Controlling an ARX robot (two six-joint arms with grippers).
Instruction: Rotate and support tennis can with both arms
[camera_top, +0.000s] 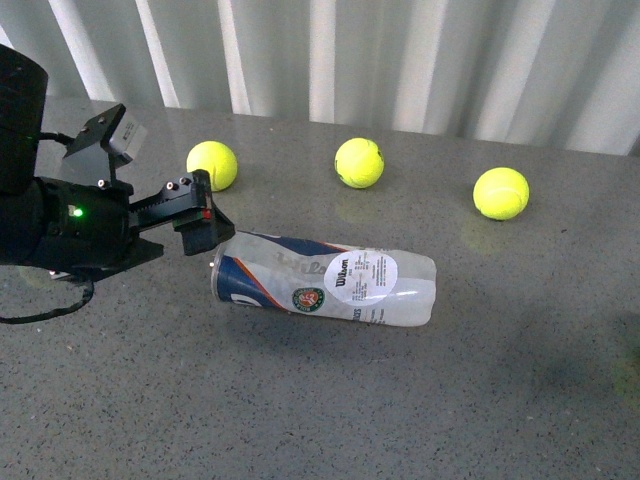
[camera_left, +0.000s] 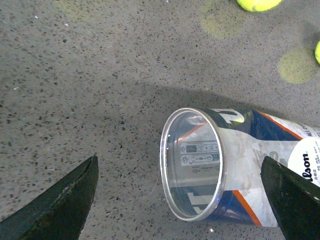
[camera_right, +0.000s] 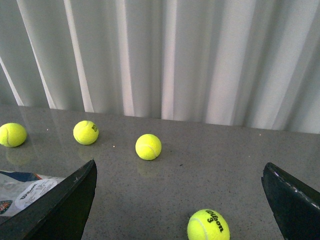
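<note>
While the left arm (camera_top: 70, 220) reaches in from the left edge of the grey table (camera_top: 300, 420), its left gripper (camera_top: 203, 228) sits at the left end of the tennis can (camera_top: 330, 282) with the jaws spread wide. The left wrist view shows its fingers (camera_left: 60, 205) standing one on each side of the can's mouth, not clamped on it. The can lies on its side near the middle of the table. Its metal rim (camera_left: 192, 165) and open mouth point left, its clear closed end points right, and its round white sticker (camera_top: 362, 277) faces up.

Farther back, three tennis balls lie well apart in a row: one (camera_top: 212, 165) just beyond the gripper, one (camera_top: 359, 162) beyond the can's middle, and one (camera_top: 501, 193) off to the right. A pale curtain (camera_top: 400, 60) hangs behind the table.

The right gripper (camera_right: 180, 167) shows only in its own wrist view. Its jaws stand wide, holding nothing, over the table to the right of the can, with a fourth ball (camera_right: 208, 225) near it.
</note>
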